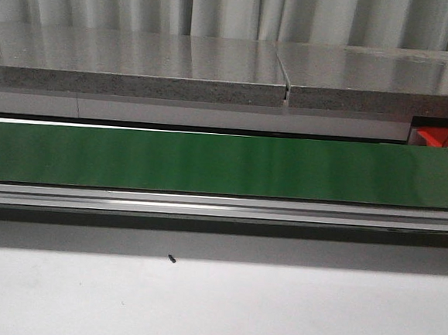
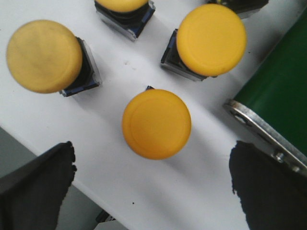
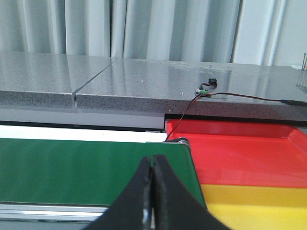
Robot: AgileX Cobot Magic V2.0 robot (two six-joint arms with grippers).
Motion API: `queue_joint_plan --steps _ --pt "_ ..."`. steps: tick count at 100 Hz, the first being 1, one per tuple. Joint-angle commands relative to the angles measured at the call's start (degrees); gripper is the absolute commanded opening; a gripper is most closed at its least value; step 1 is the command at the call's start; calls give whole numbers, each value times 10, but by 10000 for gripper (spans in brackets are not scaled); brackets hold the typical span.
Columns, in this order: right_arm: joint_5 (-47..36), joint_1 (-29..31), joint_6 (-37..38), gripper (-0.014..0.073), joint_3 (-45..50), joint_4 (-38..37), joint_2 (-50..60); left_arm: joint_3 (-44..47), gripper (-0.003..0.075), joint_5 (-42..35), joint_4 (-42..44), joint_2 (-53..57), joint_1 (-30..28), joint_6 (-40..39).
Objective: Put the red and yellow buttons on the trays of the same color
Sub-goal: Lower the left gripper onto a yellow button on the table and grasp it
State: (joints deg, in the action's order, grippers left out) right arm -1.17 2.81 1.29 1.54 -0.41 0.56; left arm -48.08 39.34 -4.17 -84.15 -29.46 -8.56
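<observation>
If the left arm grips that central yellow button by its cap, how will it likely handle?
The central yellow button looks rigid plastic, so it probably won't deform. Its cap is smooth and domed, so the jaws might slip on it. The cap overhangs the smaller base, as on its neighbour, so a sideways push may tip it.

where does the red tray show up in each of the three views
Front view: only a corner of the red tray shows at the right edge, behind the green conveyor belt.
Left wrist view: not in it; just yellow buttons on white and the green belt.
Right wrist view: the tray fills the right side, past the belt's end, with a yellow tray nearer the camera.
Shared landmark: the green belt, seen in all three views.
</observation>
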Motion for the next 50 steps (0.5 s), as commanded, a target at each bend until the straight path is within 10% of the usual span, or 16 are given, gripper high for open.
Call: queue_joint_plan --steps 1,16,50 --pt "-44 -2 -2 -57 -9 -1 11 -18 617 -40 -8 -1 -2 -5" --pt "-44 -2 -2 -57 -9 -1 11 -18 601 -71 -9 -12 -2 -5" --pt "-44 -2 -2 -57 -9 -1 11 -18 232 -92 -18 -38 -2 -5"
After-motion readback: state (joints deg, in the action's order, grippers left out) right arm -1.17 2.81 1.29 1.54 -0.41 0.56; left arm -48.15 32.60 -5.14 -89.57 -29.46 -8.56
